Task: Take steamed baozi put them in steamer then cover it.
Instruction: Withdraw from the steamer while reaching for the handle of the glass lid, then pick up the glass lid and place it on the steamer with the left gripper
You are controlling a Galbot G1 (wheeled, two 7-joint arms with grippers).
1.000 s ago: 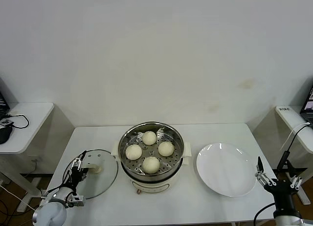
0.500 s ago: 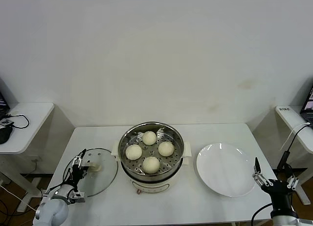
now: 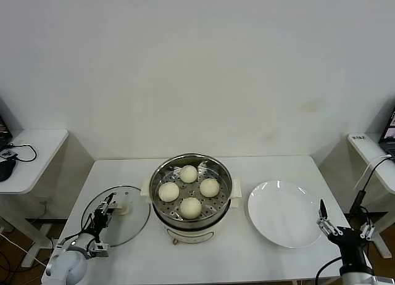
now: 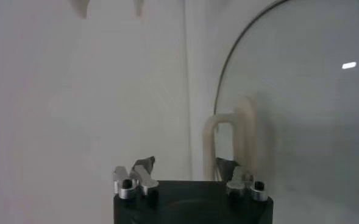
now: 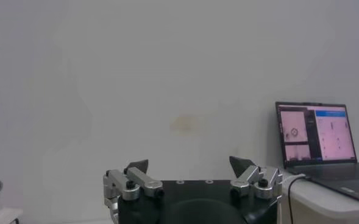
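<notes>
The steamer (image 3: 191, 233) stands mid-table with four baozi on its perforated tray: one at the back (image 3: 189, 173), one left (image 3: 168, 191), one right (image 3: 209, 187), one at the front (image 3: 191, 206). The glass cover (image 3: 131, 226) lies flat on the table left of the pot. My left gripper (image 3: 110, 203) reaches over it to its cream handle (image 3: 124, 208). In the left wrist view the handle (image 4: 231, 134) stands at the tips of the left gripper (image 4: 185, 163), whose fingers are apart, one beside the handle's near leg. My right gripper (image 3: 343, 222) hangs open past the table's right edge.
An empty white plate (image 3: 284, 222) lies right of the steamer, close to the right gripper. Small side tables flank the main table, left (image 3: 34, 165) and right (image 3: 370, 150). A laptop (image 5: 316, 131) shows in the right wrist view.
My left gripper has moved forward over the cover up to its handle, and its fingers have drawn closer together. The right gripper has sunk a little beside the table.
</notes>
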